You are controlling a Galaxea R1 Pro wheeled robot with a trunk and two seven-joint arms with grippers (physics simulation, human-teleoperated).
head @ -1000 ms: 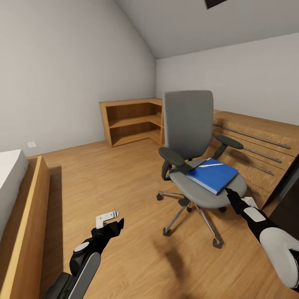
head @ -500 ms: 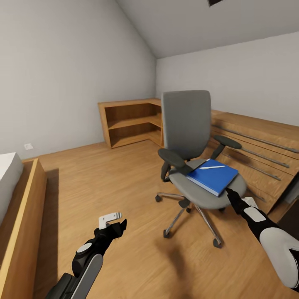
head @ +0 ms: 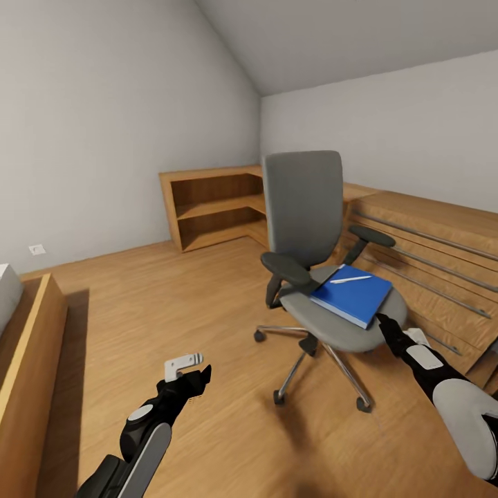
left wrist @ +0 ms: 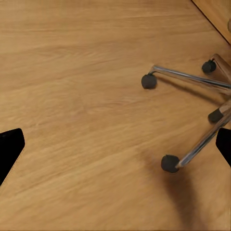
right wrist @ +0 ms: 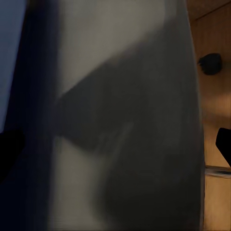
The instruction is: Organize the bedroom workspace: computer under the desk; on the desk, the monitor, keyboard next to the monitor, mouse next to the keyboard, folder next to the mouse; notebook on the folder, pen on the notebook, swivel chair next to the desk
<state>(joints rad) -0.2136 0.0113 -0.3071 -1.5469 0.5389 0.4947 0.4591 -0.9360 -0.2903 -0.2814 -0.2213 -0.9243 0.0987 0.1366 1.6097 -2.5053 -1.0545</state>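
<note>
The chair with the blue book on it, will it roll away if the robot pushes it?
Probably yes. The swivel chair stands on small casters on smooth wood floor, so a push likely sends it rolling or spinning. The blue folder and pen lie loose on the seat and might slide.

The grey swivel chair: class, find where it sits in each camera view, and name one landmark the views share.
Head view: the grey swivel chair stands right of centre, holding a blue folder.
Left wrist view: its chrome legs and castors are near the picture's edge.
Right wrist view: its grey seat looms close and blurred.
Shared landmark: the wooden floor.
</note>
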